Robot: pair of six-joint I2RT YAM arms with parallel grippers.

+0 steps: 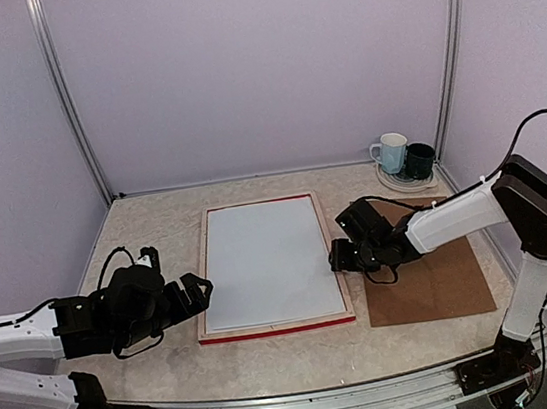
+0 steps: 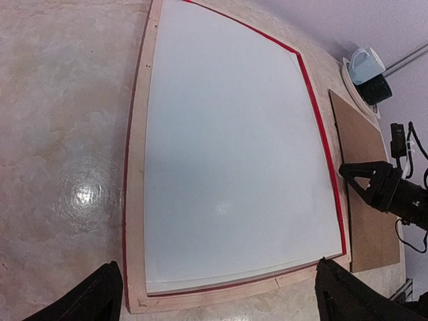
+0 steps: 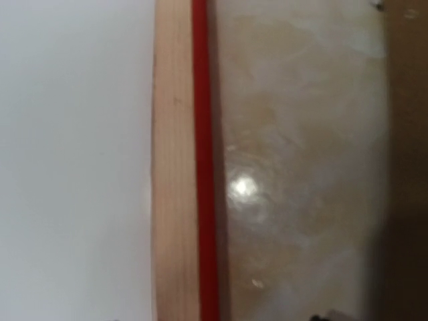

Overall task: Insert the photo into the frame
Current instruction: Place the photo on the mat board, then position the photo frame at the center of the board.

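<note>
The frame (image 1: 203,274) lies face down on the table, pale wood back up, with red showing along its edges. The photo (image 1: 266,261) lies inside it, white back up. My left gripper (image 1: 204,290) is open and empty at the frame's near left corner. In the left wrist view its fingers (image 2: 87,301) straddle the frame's (image 2: 136,167) left edge, with the photo (image 2: 234,147) beyond. My right gripper (image 1: 339,254) is open and empty, low over the frame's right edge. Its wrist view shows the photo (image 3: 67,160), the frame's wood strip (image 3: 175,160) and bare table.
A brown backing board (image 1: 435,279) lies flat right of the frame, under my right arm. It also shows in the left wrist view (image 2: 364,167). A light blue mug (image 1: 391,152) and a dark cup (image 1: 419,159) stand on a plate at the back right.
</note>
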